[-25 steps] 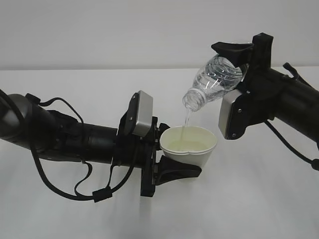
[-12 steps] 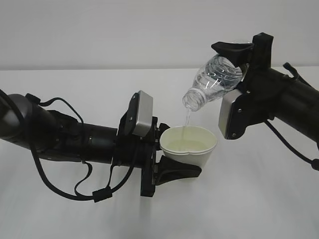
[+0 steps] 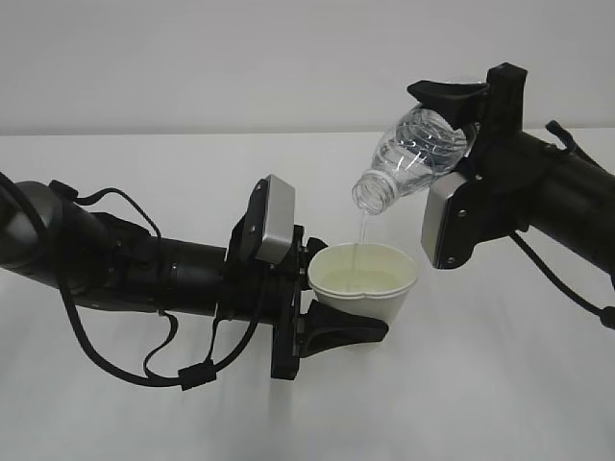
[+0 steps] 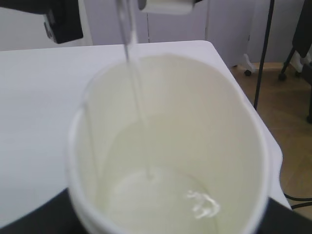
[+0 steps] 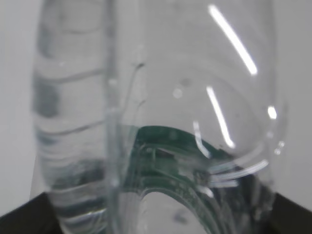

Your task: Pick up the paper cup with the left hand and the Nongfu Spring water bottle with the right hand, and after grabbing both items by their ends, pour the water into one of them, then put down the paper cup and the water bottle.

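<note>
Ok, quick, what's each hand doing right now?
Left hand: closed on the small white paper cup.
Right hand: closed on the clear ribbed plastic bottle.

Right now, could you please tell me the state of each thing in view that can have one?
Small white paper cup: upright, partly filled, clamped by the left gripper.
Clear ribbed plastic bottle: tilted neck-down over the cup, capless, held at its base by the right gripper.
Water: pouring in a thin stream into the cup.
</note>
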`<state>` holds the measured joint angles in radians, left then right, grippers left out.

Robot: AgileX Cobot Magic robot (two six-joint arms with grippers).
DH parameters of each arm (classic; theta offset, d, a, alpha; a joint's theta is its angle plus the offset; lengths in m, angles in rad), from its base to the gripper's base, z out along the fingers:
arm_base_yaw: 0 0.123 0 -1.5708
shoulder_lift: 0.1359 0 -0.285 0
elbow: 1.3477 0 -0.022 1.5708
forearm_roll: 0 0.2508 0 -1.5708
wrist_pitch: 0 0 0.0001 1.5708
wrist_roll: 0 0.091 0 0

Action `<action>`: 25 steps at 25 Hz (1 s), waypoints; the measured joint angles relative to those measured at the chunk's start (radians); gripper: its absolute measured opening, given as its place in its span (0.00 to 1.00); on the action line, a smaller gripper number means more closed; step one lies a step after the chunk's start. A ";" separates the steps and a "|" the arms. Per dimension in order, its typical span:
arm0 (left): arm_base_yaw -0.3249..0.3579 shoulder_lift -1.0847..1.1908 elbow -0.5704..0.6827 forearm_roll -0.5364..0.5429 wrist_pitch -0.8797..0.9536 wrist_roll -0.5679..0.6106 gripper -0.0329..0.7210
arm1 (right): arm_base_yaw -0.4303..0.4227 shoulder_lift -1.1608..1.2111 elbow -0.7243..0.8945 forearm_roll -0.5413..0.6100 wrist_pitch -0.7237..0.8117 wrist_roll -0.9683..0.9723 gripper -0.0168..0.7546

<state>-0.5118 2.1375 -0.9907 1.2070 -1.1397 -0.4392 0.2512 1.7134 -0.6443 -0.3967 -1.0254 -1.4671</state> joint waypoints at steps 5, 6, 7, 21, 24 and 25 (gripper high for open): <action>0.000 0.000 0.000 0.000 0.000 0.000 0.59 | 0.000 0.000 0.000 0.000 0.000 0.000 0.66; 0.000 0.000 0.000 0.000 0.000 0.000 0.59 | 0.000 0.000 0.000 0.000 0.000 0.000 0.66; 0.000 0.000 0.000 0.000 0.000 0.000 0.59 | 0.000 0.000 0.000 0.000 -0.001 0.000 0.66; 0.000 0.000 0.000 -0.002 0.000 0.000 0.59 | 0.000 0.000 0.000 0.000 -0.001 0.000 0.66; 0.000 0.000 0.000 -0.002 0.000 0.000 0.59 | 0.000 0.000 0.000 0.000 -0.001 0.000 0.66; 0.000 0.000 0.000 -0.002 0.000 0.000 0.59 | 0.000 0.000 0.000 0.000 -0.001 0.000 0.66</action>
<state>-0.5118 2.1375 -0.9907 1.2053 -1.1397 -0.4392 0.2512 1.7134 -0.6443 -0.3967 -1.0268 -1.4671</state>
